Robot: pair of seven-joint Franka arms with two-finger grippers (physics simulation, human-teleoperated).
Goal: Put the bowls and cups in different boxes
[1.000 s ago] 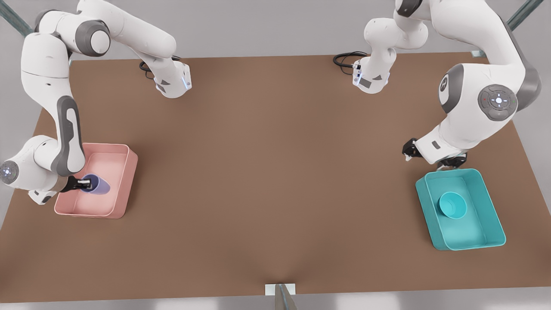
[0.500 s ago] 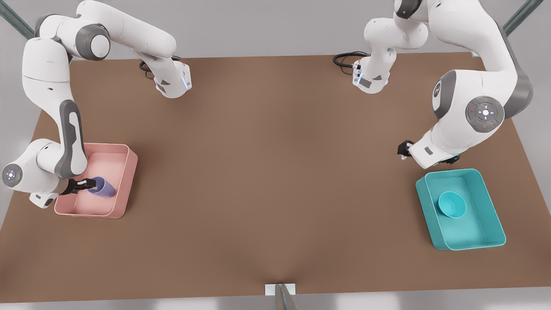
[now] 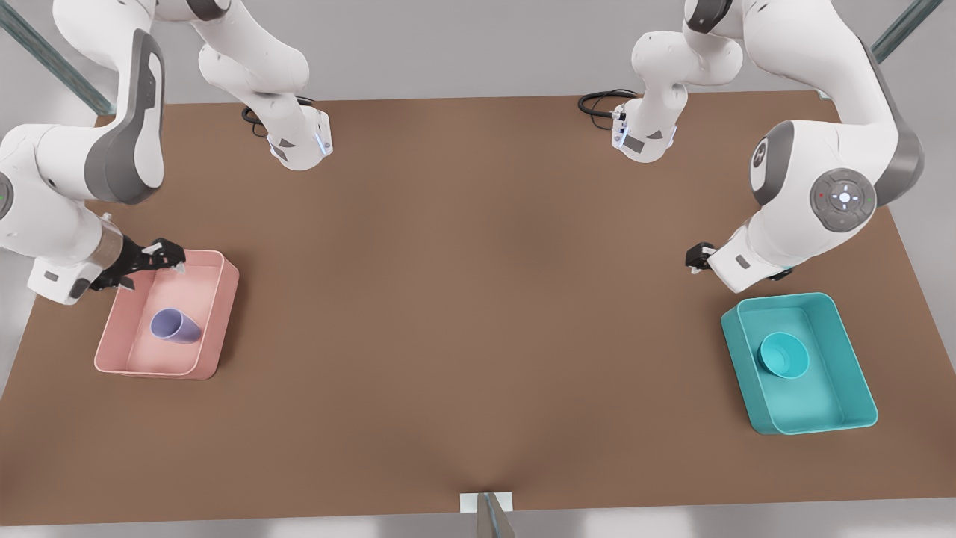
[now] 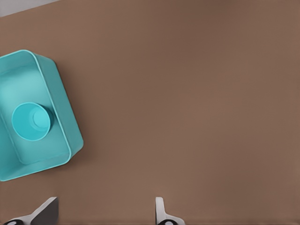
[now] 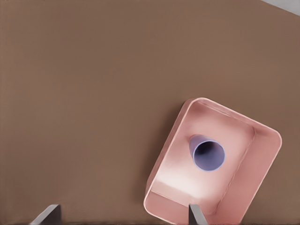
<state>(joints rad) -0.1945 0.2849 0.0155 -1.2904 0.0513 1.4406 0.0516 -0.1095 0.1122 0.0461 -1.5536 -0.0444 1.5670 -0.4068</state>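
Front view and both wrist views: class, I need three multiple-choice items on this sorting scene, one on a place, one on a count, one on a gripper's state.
1. Where is the small lavender-purple tapered cup?
A. in the pale pink plastic tray
B. in the teal plastic tray
C. on the brown table

2. How many round teal bowls are there?
A. none
B. one
C. three

3. The right gripper is
A. shut on the cup
B. shut on the bowl
C. open, holding nothing

Key: 1 A, the cup stands inside the pink tray. 2 B, one bowl, in the teal tray. 3 C, its fingers stand apart.
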